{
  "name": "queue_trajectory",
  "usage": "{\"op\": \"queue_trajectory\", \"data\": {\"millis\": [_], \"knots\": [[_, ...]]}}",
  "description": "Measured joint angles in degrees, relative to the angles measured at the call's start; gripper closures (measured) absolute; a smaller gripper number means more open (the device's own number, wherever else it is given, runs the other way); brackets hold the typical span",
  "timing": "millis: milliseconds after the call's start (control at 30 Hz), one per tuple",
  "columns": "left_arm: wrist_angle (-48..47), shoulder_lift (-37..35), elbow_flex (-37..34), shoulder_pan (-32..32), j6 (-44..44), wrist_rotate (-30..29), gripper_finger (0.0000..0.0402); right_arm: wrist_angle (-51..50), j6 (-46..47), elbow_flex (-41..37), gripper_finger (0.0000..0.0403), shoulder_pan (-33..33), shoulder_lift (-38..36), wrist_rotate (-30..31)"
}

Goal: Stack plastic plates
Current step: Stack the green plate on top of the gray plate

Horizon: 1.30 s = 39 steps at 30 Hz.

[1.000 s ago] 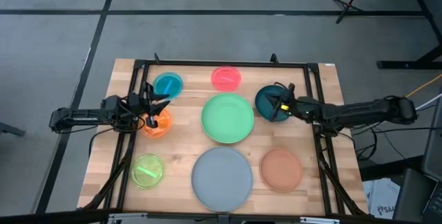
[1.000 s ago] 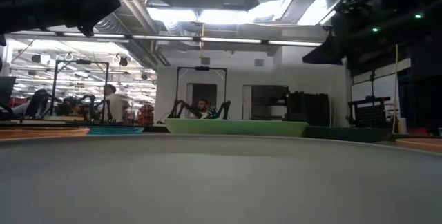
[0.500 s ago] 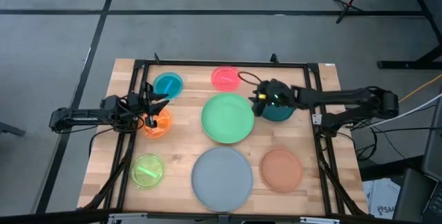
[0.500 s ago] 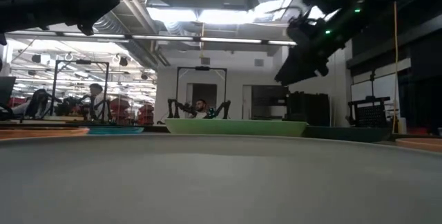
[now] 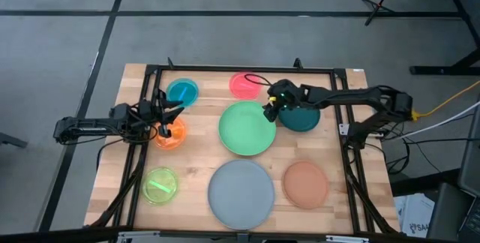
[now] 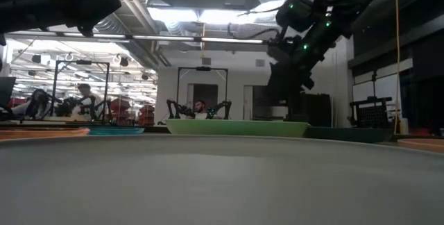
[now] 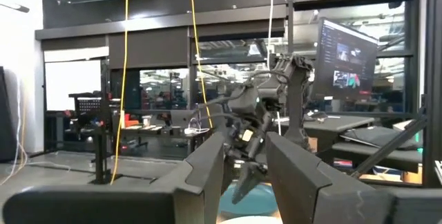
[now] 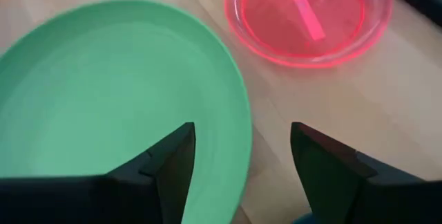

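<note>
While overhead blurs it, wrist view shows right hand (image 8: 238, 158) apart over green plate's (image 8: 103, 92) rim.

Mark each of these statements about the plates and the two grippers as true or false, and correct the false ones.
1. The right gripper is open, with the rim of the light green plate between its fingers. True.
2. The pink plate is stacked on the light green plate. False: it lies by itself on the table, beyond the green plate's rim.
3. The left gripper is over the orange plate. True.
4. The grey plate is held by the right gripper. False: it lies untouched at the near edge of the table.
5. The dark teal plate sits beside the light green plate. True.
</note>
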Motion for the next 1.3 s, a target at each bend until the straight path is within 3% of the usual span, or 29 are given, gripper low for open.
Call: {"op": "queue_trajectory", "data": {"millis": [200, 833, 967, 1300], "knots": [[0.0, 0.0, 0.0, 0.0, -1.9, 0.0, 0.0298, 0.1, 0.0, 0.0, 0.0174, -1.0, 4.3, -2.5], [0.0, 0.0, 0.0, 0.0, -1.3, -1.1, 0.0298, 4.1, -0.2, 0.0, 0.0177, -0.8, 10.3, -2.6], [0.0, 0.0, 0.0, 0.0, -1.5, -1.1, 0.0298, 4.2, -0.4, 0.0, 0.0211, -0.8, 10.3, -2.6], [-0.2, 0.0, 0.0, 0.0, -4.5, -1.1, 0.0298, 4.1, -1.6, 0.0, 0.0340, -0.8, 10.3, -2.4]]}}
